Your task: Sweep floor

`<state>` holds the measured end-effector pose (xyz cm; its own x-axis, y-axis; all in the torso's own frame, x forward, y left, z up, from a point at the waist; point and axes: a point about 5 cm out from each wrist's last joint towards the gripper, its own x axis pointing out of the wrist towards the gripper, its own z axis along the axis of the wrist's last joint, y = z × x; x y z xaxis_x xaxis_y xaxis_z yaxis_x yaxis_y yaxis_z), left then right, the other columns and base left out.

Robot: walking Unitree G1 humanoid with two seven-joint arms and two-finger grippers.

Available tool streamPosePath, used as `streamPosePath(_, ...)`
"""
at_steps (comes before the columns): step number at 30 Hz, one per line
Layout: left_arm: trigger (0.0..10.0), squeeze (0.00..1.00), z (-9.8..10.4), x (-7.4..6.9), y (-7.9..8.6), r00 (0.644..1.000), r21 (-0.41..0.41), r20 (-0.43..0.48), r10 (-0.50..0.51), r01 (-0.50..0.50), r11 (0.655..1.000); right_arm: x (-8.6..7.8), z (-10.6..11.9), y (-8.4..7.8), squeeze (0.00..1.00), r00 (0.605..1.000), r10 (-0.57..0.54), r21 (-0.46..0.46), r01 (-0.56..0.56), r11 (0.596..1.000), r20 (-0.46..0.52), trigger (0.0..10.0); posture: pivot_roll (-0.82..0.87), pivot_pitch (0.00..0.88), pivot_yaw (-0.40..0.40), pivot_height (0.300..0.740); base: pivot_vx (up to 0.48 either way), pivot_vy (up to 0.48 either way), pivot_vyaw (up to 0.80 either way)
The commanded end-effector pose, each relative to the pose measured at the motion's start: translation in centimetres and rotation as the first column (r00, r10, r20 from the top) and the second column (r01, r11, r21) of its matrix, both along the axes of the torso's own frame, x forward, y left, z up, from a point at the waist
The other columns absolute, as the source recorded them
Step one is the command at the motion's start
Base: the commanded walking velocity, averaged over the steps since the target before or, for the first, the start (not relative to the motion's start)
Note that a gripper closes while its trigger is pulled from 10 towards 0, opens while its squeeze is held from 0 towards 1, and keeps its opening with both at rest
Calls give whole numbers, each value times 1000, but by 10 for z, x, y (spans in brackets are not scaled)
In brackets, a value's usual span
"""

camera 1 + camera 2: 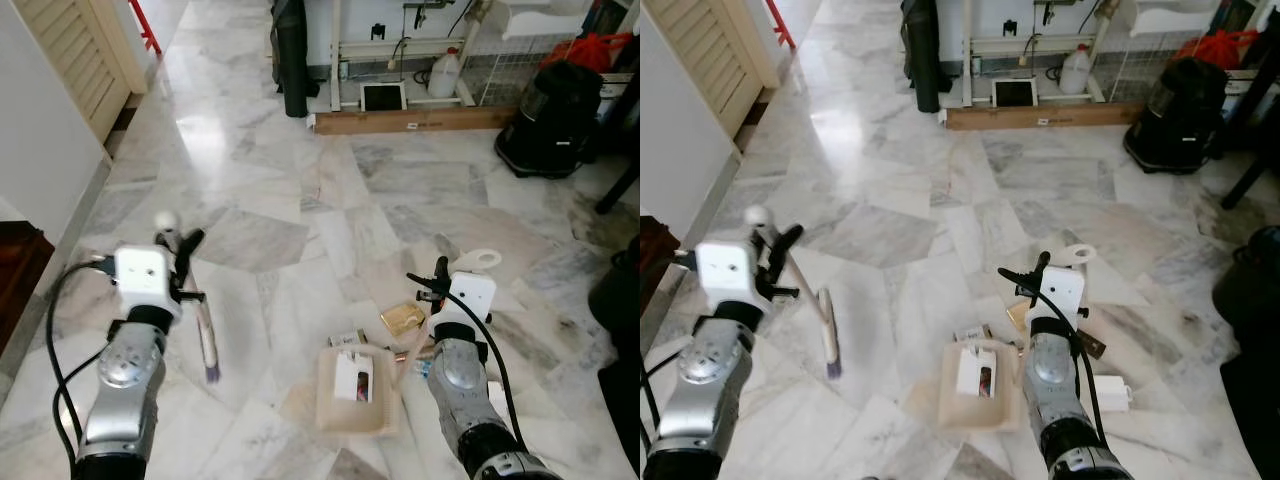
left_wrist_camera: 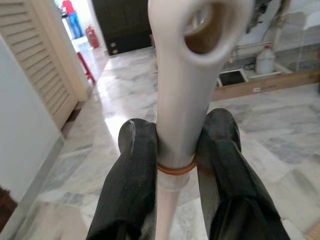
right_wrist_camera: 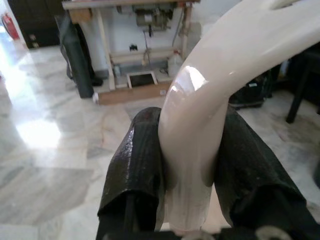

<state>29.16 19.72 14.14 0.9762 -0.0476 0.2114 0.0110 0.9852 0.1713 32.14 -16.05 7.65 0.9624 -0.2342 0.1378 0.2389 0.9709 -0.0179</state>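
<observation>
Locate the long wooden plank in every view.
Left eye view: wooden plank far across the floor, upper centre.
Right eye view: same place, upper centre.
Left wrist view: past the broom handle, on the far floor.
Right wrist view: past the dustpan handle, across the floor.
Shared landmark: white-framed dark panel behind it.

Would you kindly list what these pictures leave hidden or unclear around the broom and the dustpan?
- Broom bristles: blurred dark tip in the eye views; the left gripper blocks them in the left wrist view.
- Dustpan contents: a white item inside, too small to identify.
- Dustpan handle: its lower run is hidden behind the right gripper and right arm.
- Litter beside the dustpan: partly covered by the right arm.
</observation>
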Motion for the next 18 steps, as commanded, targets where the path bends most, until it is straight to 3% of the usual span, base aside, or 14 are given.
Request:
streamPosePath(1, 10000, 0, -2, -2, -6, 999, 19, 21, -25, 24, 1000, 3, 10, 0, 0, 999, -8, 22, 7, 1000, 45, 10000, 146, 76, 34, 740, 0, 0, 0)
streamPosePath(11, 10000, 0, -10, -6, -1, 1000, 29, 6, 2, -3, 1000, 2, 11, 0, 0, 999, -8, 9, 8, 1000, 47, 10000, 151, 75, 31, 740, 0, 0, 694)
streamPosePath(18, 10000, 0, -8, 1, -6, 1000, 22, 22, -5, 5, 1000, 2, 13, 2, 0, 999, 3, 3, -3, 1000, 45, 10000, 142, 78, 29, 740, 0, 0, 794)
